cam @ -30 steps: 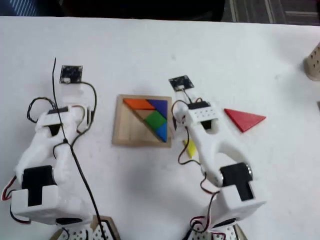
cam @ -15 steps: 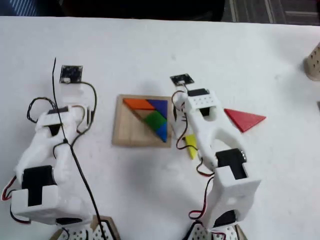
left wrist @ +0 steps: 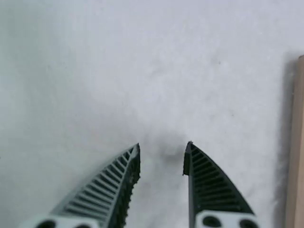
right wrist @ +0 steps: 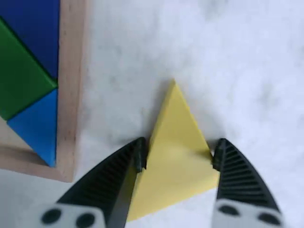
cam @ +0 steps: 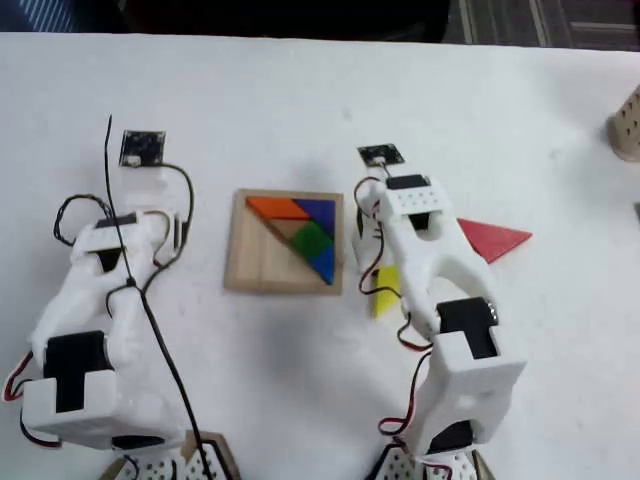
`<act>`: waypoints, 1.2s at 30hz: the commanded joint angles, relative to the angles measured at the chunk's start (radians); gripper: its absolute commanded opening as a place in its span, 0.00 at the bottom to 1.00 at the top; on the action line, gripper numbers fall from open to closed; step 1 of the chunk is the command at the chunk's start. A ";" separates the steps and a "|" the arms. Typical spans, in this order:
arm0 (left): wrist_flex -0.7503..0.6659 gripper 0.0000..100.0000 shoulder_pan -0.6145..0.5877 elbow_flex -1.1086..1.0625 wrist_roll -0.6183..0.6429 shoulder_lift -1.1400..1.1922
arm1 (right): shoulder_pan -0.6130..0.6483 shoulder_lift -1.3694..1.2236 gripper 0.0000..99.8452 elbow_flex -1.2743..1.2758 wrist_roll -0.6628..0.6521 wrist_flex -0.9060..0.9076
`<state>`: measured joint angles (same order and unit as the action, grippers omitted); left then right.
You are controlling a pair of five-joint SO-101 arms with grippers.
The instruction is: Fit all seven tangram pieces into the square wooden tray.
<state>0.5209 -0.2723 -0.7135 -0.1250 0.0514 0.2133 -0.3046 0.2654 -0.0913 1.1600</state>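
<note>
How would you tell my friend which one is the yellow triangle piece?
Start at the square wooden tray mid-table. Just outside its edge, a yellow triangle lies on the white table between the black fingers of the right gripper. It is the only yellow piece; the red triangle lies farther away.

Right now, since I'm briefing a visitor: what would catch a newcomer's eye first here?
The wooden tray sits in the middle of the table, partly filled with coloured pieces. Beside it the right gripper straddles a yellow triangle, and a red triangle lies farther right.
</note>
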 commanded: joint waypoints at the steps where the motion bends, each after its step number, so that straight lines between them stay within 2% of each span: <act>1: 0.008 0.17 -0.018 0.054 0.017 -0.004 | -0.008 0.004 0.21 -0.020 0.006 0.019; 8: 0.008 0.17 -0.018 0.055 0.017 -0.004 | -0.007 0.177 0.22 -0.012 -0.002 0.104; 14: 0.008 0.17 -0.018 0.055 0.017 -0.004 | 0.001 0.300 0.36 0.123 0.032 0.113; 17: 0.008 0.17 -0.018 0.055 0.017 -0.004 | 0.001 0.320 0.36 0.213 0.115 0.027; 26: 0.008 0.17 -0.018 0.055 0.017 -0.004 | 0.048 0.318 0.36 0.307 0.209 -0.176; 31: 0.008 0.17 -0.018 0.055 0.017 -0.004 | 0.042 0.291 0.31 0.299 0.209 -0.188; 36: 0.008 0.17 -0.018 0.055 0.017 -0.004 | 0.025 0.229 0.31 0.253 0.209 -0.154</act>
<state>0.5209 -0.2723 -0.7135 -0.1250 0.0514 0.2516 -0.0729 0.5738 0.1082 0.9851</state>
